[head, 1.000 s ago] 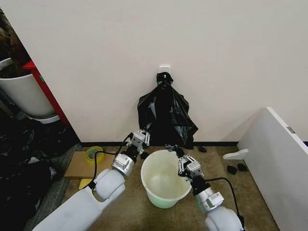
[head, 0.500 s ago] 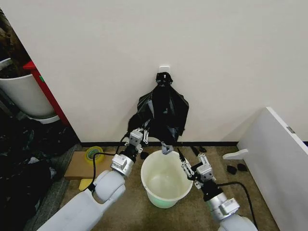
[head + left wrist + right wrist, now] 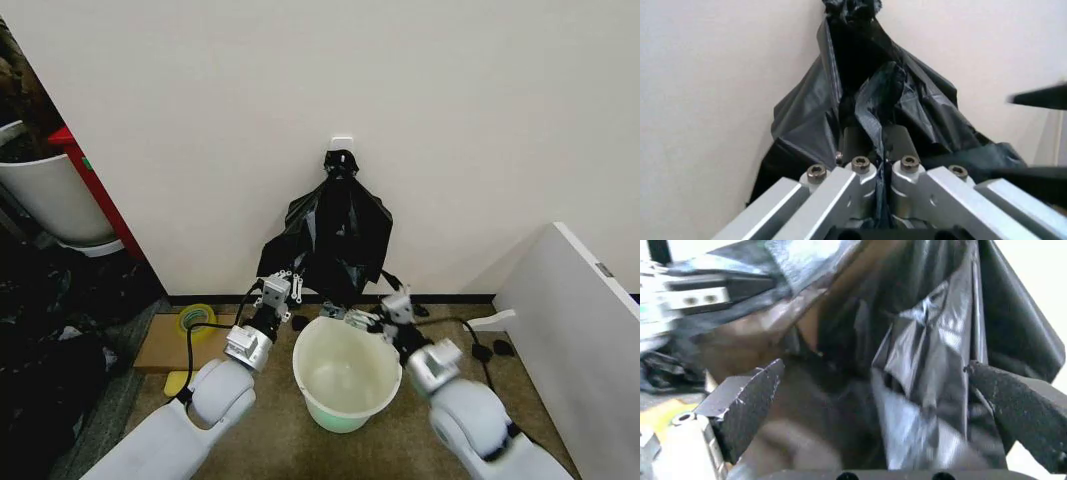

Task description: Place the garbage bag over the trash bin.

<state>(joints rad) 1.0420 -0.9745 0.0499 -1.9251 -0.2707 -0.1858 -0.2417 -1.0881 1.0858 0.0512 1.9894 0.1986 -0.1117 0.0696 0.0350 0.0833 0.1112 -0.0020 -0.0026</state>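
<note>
While the garbage bag (image 3: 335, 240) hangs from its knotted top against the wall, above and behind the trash bin (image 3: 345, 375), your left hand (image 3: 281, 288) sits at the bag's lower left edge with its fingers (image 3: 903, 170) pressed together on a fold of the black plastic. In the left wrist view you see that fold running down between the closed fingers. Your right hand (image 3: 385, 308) is at the bag's lower right edge, just above the bin's far rim, and its dark pads (image 3: 747, 405) stand wide apart with crinkled plastic lying between them, not pinched. The bin stands upright on the floor near the wall, between your two arms.
</note>
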